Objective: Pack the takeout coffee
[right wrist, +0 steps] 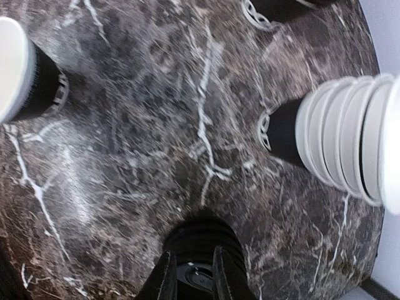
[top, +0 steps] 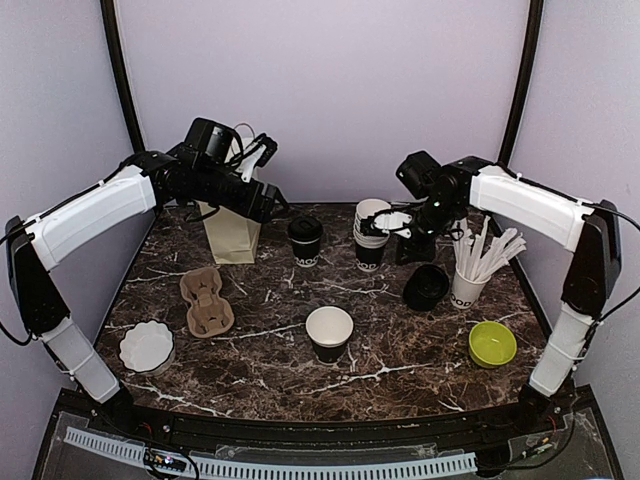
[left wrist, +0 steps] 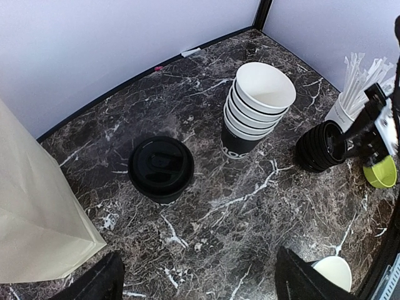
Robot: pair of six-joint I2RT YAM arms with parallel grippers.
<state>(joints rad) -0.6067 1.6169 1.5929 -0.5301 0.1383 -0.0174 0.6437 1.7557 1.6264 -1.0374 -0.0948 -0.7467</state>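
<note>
Overhead view, two close downward wrist views; common cup stack (top: 371,235)

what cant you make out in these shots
- Paper bag: mouth hidden behind the left arm, top view; cropped by the left edge, left wrist view.
- Right pincer: grip on the lid stack unclear; right wrist view blurred, fingers cropped at bottom.
- Lidded cup: lettering too small, top view.

Small white paper cup with black lower band and round black plastic lid (top: 305,241): upright, closed, back centre

Unlidded white paper cup with black band (top: 329,333): upright, mouth open, front centre, well apart from the others

Nested stack of white paper cups (top: 371,235): upright, just right of the lidded cup

Stack of black plastic lids (top: 426,287): tipped sideways, near the nested stack's right
</note>
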